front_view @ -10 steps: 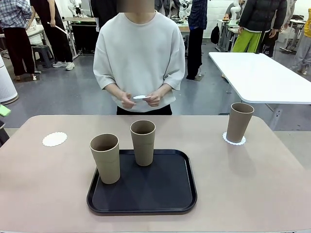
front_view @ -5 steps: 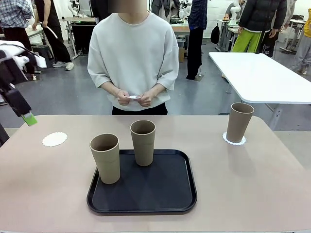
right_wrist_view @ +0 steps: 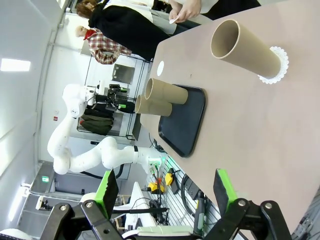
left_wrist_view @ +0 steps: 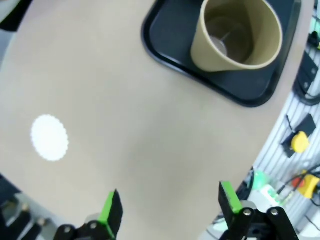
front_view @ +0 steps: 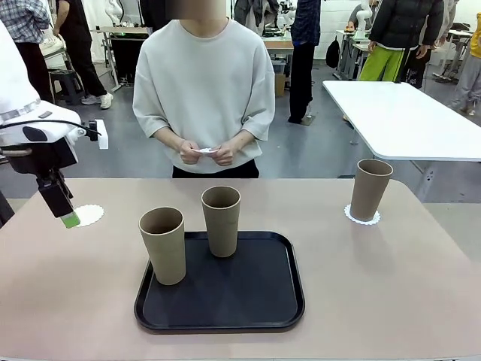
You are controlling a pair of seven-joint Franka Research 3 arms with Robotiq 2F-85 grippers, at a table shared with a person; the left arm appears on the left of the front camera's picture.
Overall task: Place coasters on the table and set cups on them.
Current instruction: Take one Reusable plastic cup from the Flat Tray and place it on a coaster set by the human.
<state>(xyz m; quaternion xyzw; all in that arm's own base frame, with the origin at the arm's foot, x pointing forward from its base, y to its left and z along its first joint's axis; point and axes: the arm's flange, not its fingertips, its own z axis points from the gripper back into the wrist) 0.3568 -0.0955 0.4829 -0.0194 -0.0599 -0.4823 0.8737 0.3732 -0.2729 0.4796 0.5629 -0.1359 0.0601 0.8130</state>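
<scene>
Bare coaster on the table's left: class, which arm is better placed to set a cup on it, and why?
Left. The left end effector, open, hovers beside the bare coaster, away from the nearer tray cup; the right end effector, also open, hangs on the opposite side.

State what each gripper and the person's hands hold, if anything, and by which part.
The left gripper and right gripper are open, empty. The person's hands pinch a coaster by its edges.
</scene>
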